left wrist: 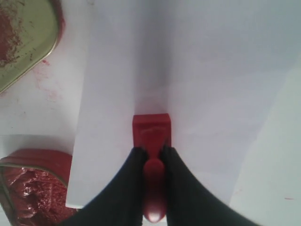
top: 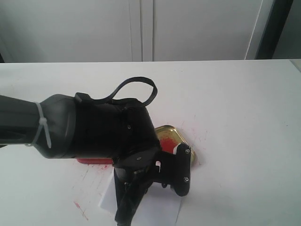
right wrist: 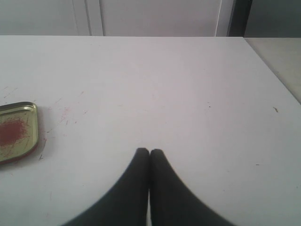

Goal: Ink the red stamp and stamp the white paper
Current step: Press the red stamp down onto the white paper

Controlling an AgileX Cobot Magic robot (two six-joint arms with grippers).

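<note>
Black fingers of the left gripper (left wrist: 151, 151) are clamped on the knob handle of the red stamp (left wrist: 151, 129), one finger on each side, with the rounded end of the handle showing between them. The stamp's square block base points away from the wrist and lies over the white paper (left wrist: 197, 70), about midway across the sheet and close to the edge nearest the gripper. Base and sheet look to be in contact, though the left wrist view does not settle it. Off one long side of the paper sits the red tin (left wrist: 33, 188), filled with lumpy red paste, just beside a corner of the sheet. Farther along that same side is the gold lid (left wrist: 26, 37), smeared with red on its inside. The bare table (left wrist: 28, 113) between tin and lid carries faint red specks. In the exterior view the left arm (top: 89, 129) fills the foreground and hides the stamp. The paper (top: 164, 212) shows beneath it at the bottom edge, the lid (top: 170, 137) lies just beyond it, and a sliver of the tin (top: 94, 161) peeks out under the arm's body. Fingers of the right gripper (right wrist: 149, 151) are pressed together tip to tip with nothing between them, over bare white table (right wrist: 188, 84) and well apart from the lid (right wrist: 16, 129).
</note>
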